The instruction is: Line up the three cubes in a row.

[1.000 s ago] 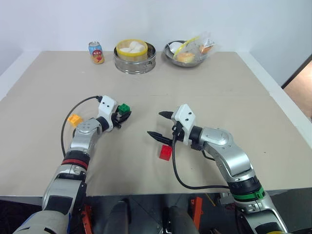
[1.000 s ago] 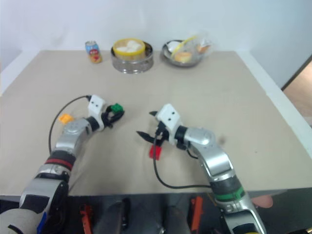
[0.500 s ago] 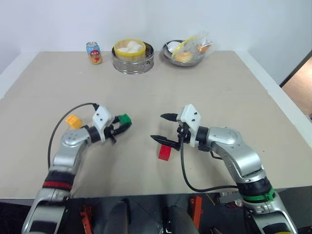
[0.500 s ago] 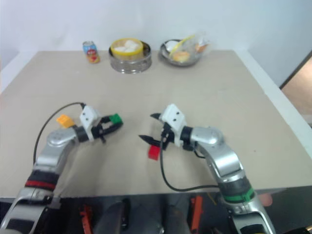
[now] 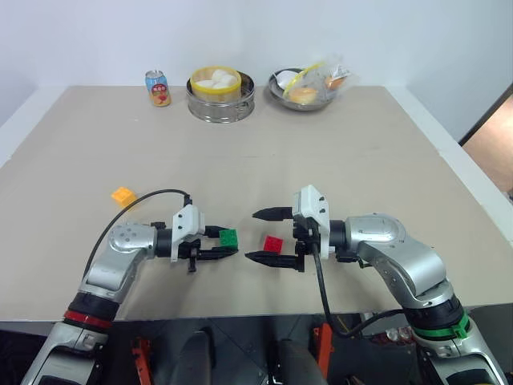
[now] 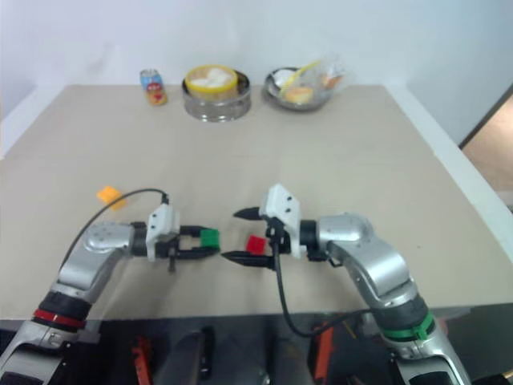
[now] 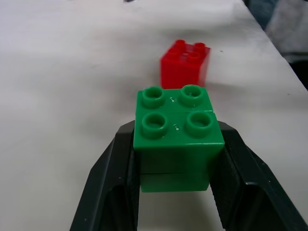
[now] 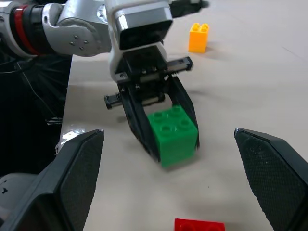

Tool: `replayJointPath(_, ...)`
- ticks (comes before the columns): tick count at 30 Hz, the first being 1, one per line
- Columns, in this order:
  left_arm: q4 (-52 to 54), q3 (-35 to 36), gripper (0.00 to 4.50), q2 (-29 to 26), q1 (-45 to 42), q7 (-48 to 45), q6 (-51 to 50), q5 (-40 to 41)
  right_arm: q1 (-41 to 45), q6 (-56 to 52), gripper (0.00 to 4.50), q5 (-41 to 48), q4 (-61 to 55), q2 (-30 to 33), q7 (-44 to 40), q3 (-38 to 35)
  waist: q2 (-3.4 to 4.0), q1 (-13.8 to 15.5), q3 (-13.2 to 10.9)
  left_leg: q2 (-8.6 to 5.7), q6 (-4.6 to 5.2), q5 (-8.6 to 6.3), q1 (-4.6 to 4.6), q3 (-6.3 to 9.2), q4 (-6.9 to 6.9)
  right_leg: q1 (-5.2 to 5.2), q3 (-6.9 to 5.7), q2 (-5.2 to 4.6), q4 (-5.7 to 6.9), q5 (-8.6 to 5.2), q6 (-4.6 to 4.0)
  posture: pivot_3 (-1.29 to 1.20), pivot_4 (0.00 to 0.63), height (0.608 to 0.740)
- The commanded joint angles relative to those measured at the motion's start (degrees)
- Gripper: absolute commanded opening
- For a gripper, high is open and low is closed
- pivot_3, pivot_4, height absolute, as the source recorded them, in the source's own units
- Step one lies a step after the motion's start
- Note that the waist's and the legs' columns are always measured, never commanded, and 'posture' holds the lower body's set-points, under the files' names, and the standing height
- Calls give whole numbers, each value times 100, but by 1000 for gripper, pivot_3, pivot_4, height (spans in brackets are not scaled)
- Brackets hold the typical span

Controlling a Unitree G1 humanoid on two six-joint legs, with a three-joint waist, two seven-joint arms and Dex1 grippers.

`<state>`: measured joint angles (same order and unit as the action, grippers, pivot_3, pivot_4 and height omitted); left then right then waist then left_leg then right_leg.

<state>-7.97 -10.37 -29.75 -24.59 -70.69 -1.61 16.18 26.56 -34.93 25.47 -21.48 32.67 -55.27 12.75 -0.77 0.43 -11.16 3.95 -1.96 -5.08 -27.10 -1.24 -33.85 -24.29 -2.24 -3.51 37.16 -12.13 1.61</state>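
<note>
My left gripper point(image 5: 229, 245) is shut on the green cube point(image 5: 229, 237), which it holds studs-up just above the table, pointing right. The red cube point(image 5: 272, 244) lies on the table a short way beyond it, also seen past the green cube point(image 7: 175, 127) as the red cube point(image 7: 185, 62) in the left wrist view. My right gripper point(image 5: 252, 236) faces left, open wide, with its fingers either side of the red cube and not touching it. The orange-yellow cube point(image 5: 123, 195) sits alone at the left, apart from both grippers.
At the table's far edge stand a soda can point(image 5: 158, 88), a metal steamer point(image 5: 220, 94) with buns and a metal bowl point(image 5: 309, 92) with bagged food. A black cable point(image 5: 136, 204) loops over my left arm. The table's front edge runs beneath both arms.
My left gripper has carried the green cube towards me and to the right, turning to point at the red cube. The right gripper drew back a little and stayed open.
</note>
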Motion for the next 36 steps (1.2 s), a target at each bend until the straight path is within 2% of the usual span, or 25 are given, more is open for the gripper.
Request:
replayJointPath(1, -215, -41, 1347, 88, -269, -89, 243, -94, 41, 121, 4500, -23, -221, -22, 58, -33, 0, 0, 0, 0, 0, 0, -1, 0, 0, -1, 0, 2, 0, 0, 0, 0, 150, 740)
replayJointPath(11, -425, -167, 1347, 254, -427, -270, 152, -119, -66, 175, 4500, -65, -313, 19, 131, -38, 0, 0, 0, 1, 11, 4, -3, 0, 0, -1, 4, 7, 0, -5, 7, 0, 150, 740)
replayJointPath(30, -711, -301, 1347, 229, -517, -320, 130, -432, -156, 174, 4500, -57, -382, 121, 157, -71, -1, 0, 0, 1, 6, 1, -2, 1, -7, 1, 5, 6, 0, -4, 6, 0, 150, 740)
replayJointPath(31, -704, -297, 2411, 224, -527, -319, 74, -428, -158, 167, 4500, -53, -384, 125, 158, -73, -1, 0, 1, 1, 6, 0, -2, 1, -8, 2, 5, 6, 0, -3, 5, 0, 150, 740)
replayJointPath(36, -633, -223, 4115, 119, -560, -347, 14, -444, -152, 144, 4500, -39, -383, 135, 159, -78, -1, 0, 0, 1, 6, 0, -3, 0, -10, 1, 6, 6, 0, -3, 5, 0, 150, 740)
